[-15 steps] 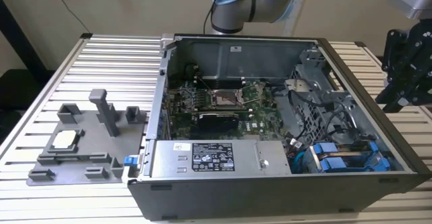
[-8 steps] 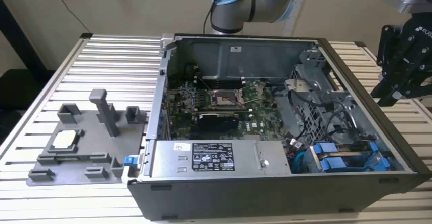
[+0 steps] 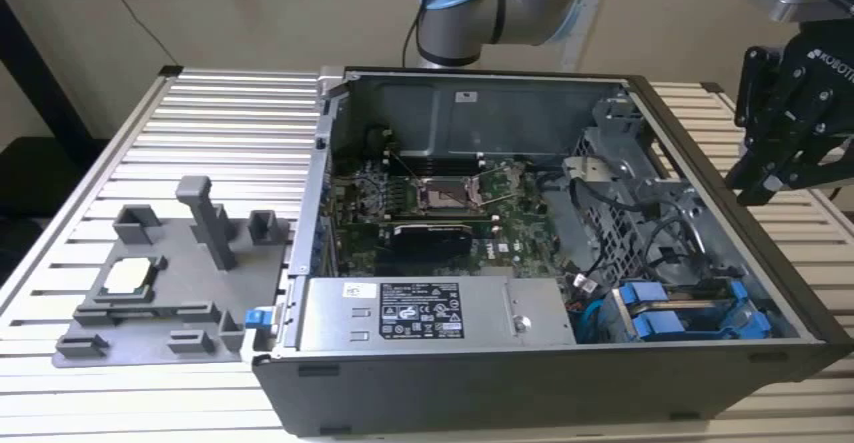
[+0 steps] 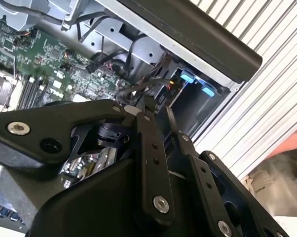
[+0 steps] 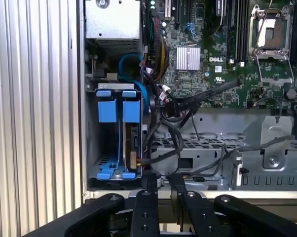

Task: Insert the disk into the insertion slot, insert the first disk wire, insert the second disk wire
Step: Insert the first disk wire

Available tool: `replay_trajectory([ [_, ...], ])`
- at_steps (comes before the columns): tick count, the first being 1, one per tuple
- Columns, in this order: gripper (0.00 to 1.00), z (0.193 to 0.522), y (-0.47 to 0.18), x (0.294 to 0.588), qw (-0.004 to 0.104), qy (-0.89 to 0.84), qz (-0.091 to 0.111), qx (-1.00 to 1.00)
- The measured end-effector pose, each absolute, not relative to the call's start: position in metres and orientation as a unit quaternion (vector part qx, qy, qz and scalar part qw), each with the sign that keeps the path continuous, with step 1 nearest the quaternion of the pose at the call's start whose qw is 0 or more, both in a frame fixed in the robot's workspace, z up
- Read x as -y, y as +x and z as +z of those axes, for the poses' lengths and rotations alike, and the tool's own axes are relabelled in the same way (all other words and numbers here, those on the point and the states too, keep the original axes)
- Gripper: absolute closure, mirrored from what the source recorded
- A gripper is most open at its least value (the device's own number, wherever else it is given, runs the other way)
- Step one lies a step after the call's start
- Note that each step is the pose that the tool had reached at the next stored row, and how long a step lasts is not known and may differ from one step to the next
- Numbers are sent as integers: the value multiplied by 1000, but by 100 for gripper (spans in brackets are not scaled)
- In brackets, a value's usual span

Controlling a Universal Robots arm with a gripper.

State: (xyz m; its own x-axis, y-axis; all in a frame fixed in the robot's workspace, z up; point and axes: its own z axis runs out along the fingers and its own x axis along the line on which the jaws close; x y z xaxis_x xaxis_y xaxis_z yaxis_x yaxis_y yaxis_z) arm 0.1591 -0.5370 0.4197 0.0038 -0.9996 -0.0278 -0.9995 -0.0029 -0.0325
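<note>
Claw [image 3: 763,185] over computer case rim [image 3: 805,285]

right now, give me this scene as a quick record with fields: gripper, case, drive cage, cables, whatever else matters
gripper: above the case edge at the exterior view's right, near the drive cage
computer case: open, lying on the slatted table
drive cage: two blue carriers seated side by side
cables: black, loose beside the cage
power supply: beside the cage
fixture plate: exterior view's left of the case
</note>
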Motion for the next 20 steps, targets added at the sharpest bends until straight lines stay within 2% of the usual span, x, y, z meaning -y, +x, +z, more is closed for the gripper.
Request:
replay_trajectory([
  [20, 74, 407, 121, 527, 21, -708, -2, -706],
])
